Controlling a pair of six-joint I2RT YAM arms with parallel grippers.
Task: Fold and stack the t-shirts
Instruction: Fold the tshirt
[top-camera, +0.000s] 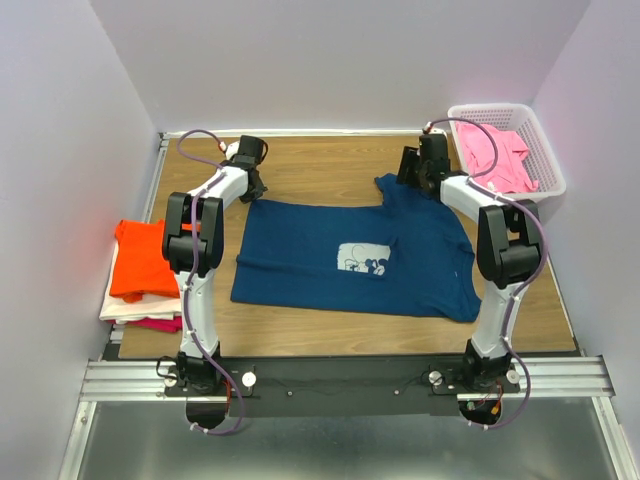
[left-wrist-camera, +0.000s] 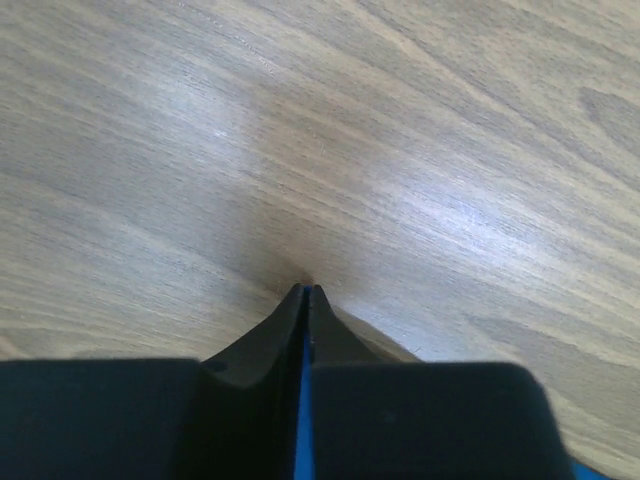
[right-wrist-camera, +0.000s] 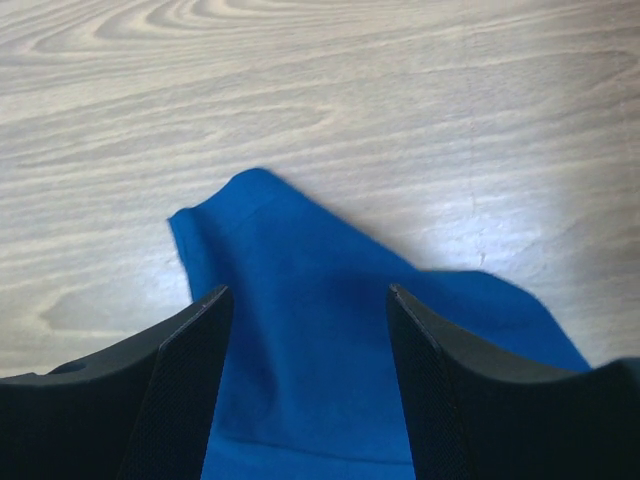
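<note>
Your left hand (left-wrist-camera: 307, 292) is pinched shut on a thin edge of the navy t-shirt (top-camera: 300, 250), likely holding that corner for the fold. Your right hand (right-wrist-camera: 308, 305) stands open, the same cloth lying between its fingers (right-wrist-camera: 180, 380) on the worktop (right-wrist-camera: 400, 100), ready to be gripped.

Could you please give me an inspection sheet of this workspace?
Surface: wooden table, bare around the shirt.
Job's things: navy t-shirt spread flat mid-table; orange t-shirt tops a stack at the left edge; pink t-shirt in the basket.
Clutter: white basket, far right corner.
Grippers: left gripper shut on a sliver of the navy cloth; right gripper open over a shirt corner.
Cables: purple cables loop along both arms.
Surroundings: plain pale walls.
</note>
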